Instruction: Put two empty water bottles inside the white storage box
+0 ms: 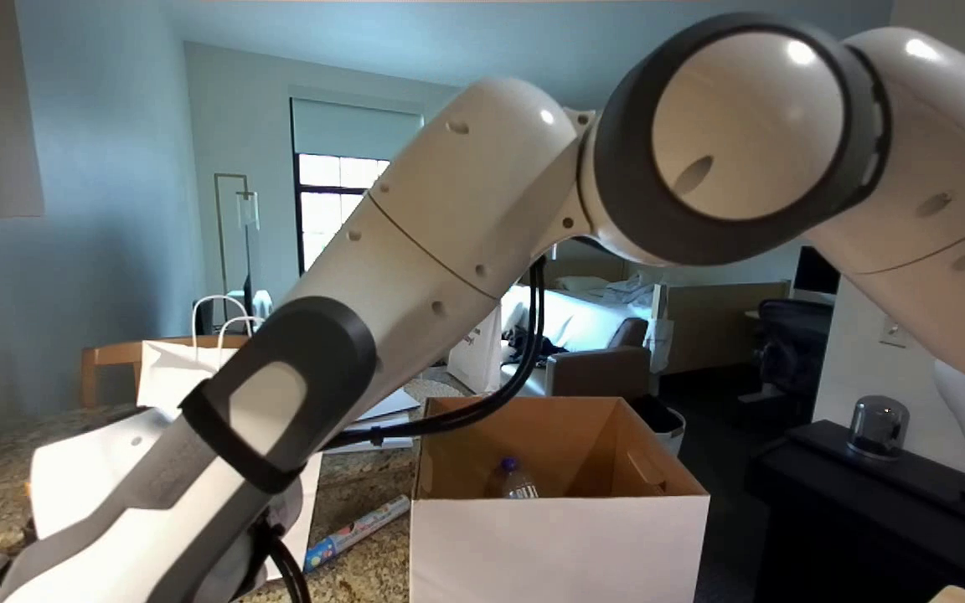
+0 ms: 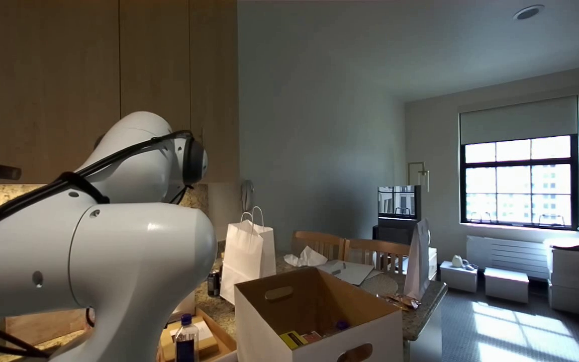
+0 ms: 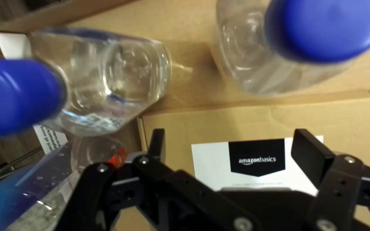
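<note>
Tool (image 3: 233, 150) wide over brown carton (image 3: 255, 128)

Its fingers (image 3: 312, 157) stand well apart above the amazonbasics label (image 3: 257, 160). On the wrist view's far side, a left water bottle (image 3: 120, 73) and a right water bottle (image 3: 252, 48), both clear, blue-capped, sit apart. Another bottle (image 1: 518, 483) shows inside the white storage box (image 1: 558, 553) in an exterior view.

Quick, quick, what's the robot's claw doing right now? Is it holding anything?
Claw: open, holding nothing.
</note>
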Available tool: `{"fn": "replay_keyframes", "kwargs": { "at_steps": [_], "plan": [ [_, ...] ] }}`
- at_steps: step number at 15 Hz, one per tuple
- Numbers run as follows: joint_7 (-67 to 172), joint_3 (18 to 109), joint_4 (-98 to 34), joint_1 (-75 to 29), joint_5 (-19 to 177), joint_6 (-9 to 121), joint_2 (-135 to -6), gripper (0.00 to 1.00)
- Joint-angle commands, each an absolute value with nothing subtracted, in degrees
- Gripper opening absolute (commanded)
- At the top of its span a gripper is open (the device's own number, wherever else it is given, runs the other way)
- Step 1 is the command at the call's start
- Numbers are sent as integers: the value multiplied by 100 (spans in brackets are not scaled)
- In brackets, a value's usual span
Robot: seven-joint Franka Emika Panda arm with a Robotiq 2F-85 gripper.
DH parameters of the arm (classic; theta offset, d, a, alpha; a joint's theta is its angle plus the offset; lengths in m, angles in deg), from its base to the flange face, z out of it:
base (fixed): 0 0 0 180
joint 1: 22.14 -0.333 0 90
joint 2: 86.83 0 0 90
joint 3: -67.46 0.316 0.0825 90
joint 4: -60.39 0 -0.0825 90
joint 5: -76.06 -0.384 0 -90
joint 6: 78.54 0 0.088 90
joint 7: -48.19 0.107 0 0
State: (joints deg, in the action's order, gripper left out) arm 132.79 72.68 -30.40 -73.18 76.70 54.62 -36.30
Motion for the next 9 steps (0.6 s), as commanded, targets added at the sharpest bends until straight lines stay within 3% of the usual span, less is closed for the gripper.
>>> {"fn": "replay_keyframes", "kwargs": {
  "at_steps": [1,9],
  "plan": [
    [13170,7268,-2707,-7066,7559,5673,-3307,100],
    [13001,7612,-2838,-7206,7623,5856,-3715,100]
  ]
}}
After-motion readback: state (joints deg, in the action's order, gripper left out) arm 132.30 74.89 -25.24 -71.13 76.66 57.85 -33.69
